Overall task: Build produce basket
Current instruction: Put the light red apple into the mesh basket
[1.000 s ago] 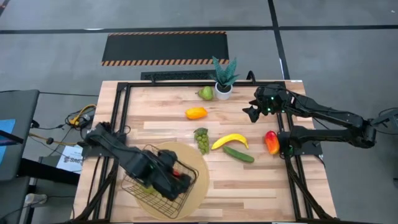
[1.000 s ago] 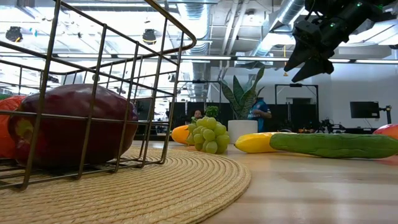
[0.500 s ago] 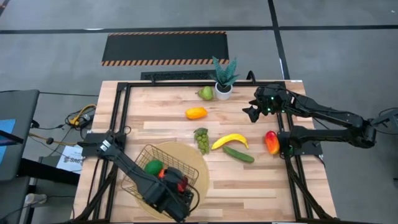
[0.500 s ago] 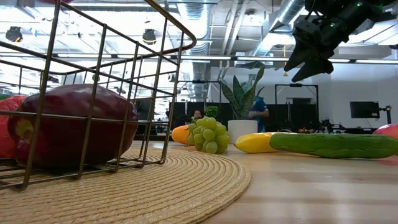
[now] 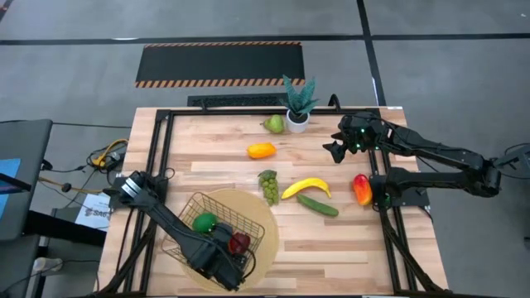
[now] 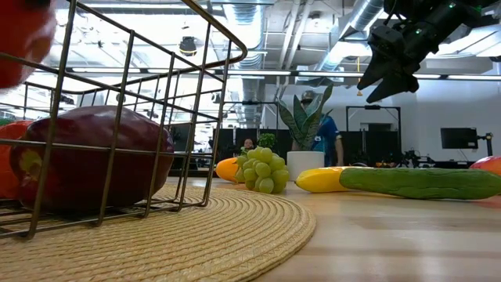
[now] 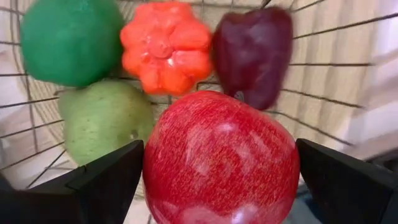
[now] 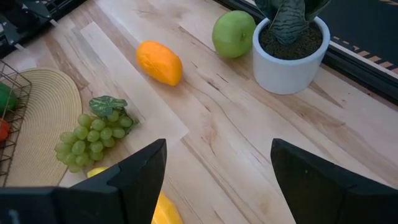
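My left gripper [image 5: 234, 248] is over the golden wire basket [image 5: 189, 209], holding a red apple [image 7: 221, 158]. The apple also shows in the high view [image 5: 238, 242] and high up in the low view [image 6: 17, 35]. Below it in the basket lie a green round fruit [image 7: 68, 40], an orange ribbed piece [image 7: 165, 46], a dark red piece [image 7: 255, 53] and a green pear [image 7: 102, 121]. The basket stands on a round tan mat [image 5: 252, 211]. My right gripper [image 5: 334, 151] waits open, raised over the table's far right part. My left gripper pinches the red apple between its two fingers, one finger [image 7: 109, 180] on each of its opposite sides [image 7: 155, 168]. The fingers come from above, pointing down into the basket. The apple is lifted clear of the produce below it.
Green grapes [image 5: 268, 185], a banana [image 5: 305, 188], a cucumber [image 5: 318, 205], a mango [image 5: 362, 189], an orange fruit [image 5: 261, 150] and a green fruit [image 5: 274, 124] lie on the wooden table. A potted plant [image 5: 298, 103] stands at the far edge. A person [image 6: 321, 129] stands in the room behind.
My left arm has swung toward the table's near edge, uncovering the basket's far part in the high view. The red apple it carries has come into the low view, high above the basket's contents.
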You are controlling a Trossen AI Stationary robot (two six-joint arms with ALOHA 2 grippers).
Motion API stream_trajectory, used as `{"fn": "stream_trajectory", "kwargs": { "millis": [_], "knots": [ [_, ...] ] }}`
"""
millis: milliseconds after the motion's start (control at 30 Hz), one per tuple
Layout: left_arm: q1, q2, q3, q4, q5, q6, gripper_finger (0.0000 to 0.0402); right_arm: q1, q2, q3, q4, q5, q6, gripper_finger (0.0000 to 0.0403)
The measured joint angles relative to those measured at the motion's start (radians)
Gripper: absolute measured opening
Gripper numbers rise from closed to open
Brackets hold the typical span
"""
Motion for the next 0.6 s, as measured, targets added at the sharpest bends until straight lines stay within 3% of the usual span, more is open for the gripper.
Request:
{"fn": "stream_trajectory", "kwargs": {
  "millis": [200, 433, 600],
  "knots": [
    [0.003, 0.000, -0.101, 0.042, 0.018, -0.001, 0.0396, 0.000, 0.000, 0.000, 0.000, 0.000, 0.000, 0.0311],
    [0.005, 0.000, -0.216, 0.230, 0.089, 0.019, 0.0396, 0.000, 0.000, 0.000, 0.000, 0.000, -0.008, 0.0311],
    [0.011, 0.000, -0.234, 0.170, 0.092, 0.001, 0.0396, 0.000, 0.000, 0.000, 0.000, 0.000, -0.008, 0.0311]
  ]
}}
